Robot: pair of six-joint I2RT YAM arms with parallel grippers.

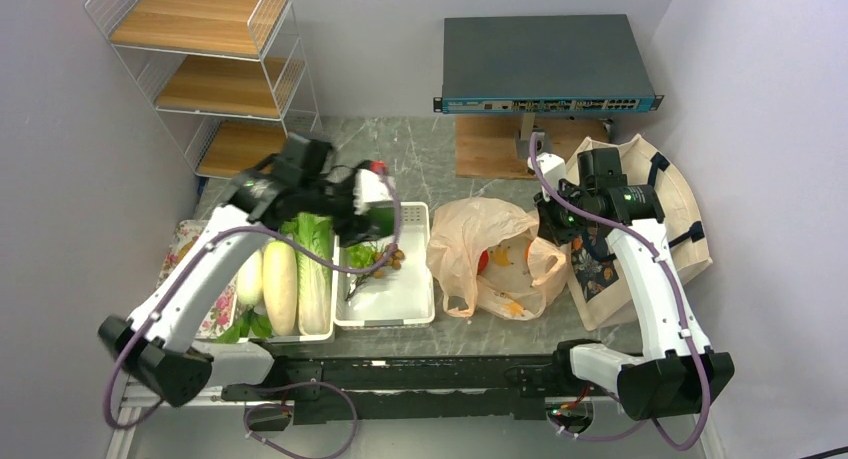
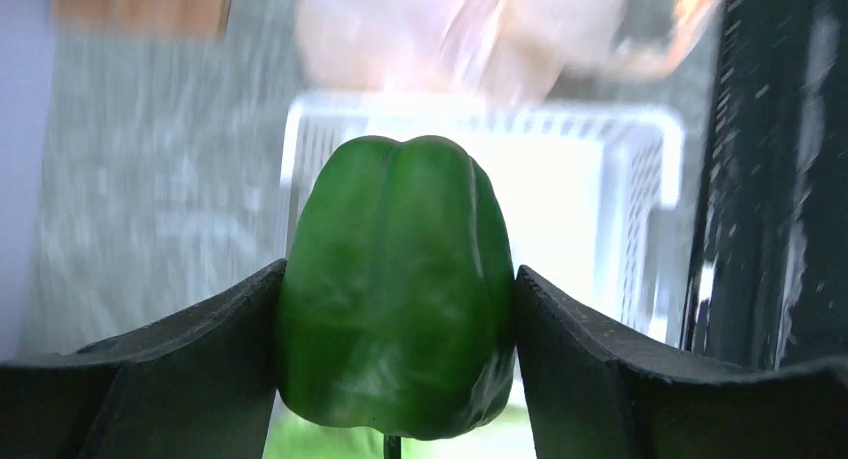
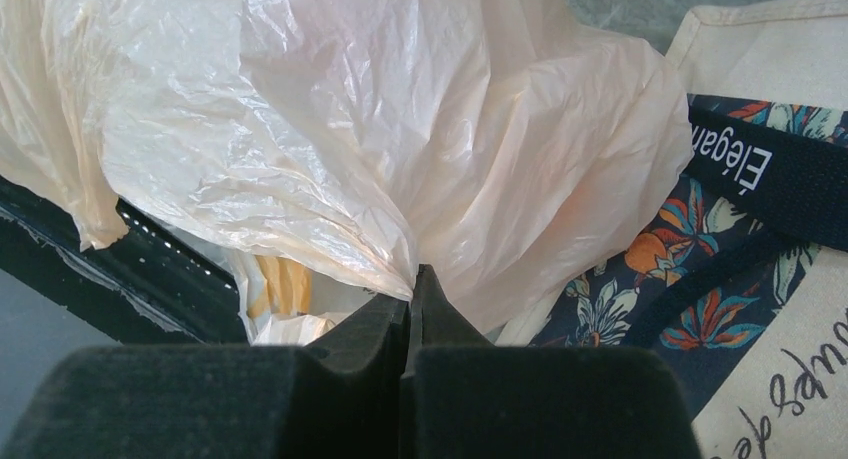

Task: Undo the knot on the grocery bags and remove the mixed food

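My left gripper point(image 1: 374, 213) point(image 2: 398, 304) is shut on a glossy green bell pepper point(image 2: 398, 279) point(image 1: 381, 221), held above the white basket point(image 1: 417, 314) point(image 2: 640, 169). The peach-beige plastic bag point(image 1: 470, 234) point(image 3: 400, 129) lies mid-table with its mouth open; orange and red food point(image 1: 484, 261) shows inside. The knot is out of view. My right gripper point(image 1: 548, 225) point(image 3: 410, 291) is shut on a fold of that bag's right edge. The cream tote point(image 1: 684, 234) point(image 3: 790, 319) with navy straps lies under the right arm.
A second basket holds cabbage point(image 1: 316, 247) and white radishes point(image 1: 280, 275). Grapes point(image 1: 364, 255) and brown nuts point(image 1: 398, 258) lie in the middle basket. A wire shelf point(image 1: 200, 69) stands back left, and a network switch point(image 1: 545, 64) back centre.
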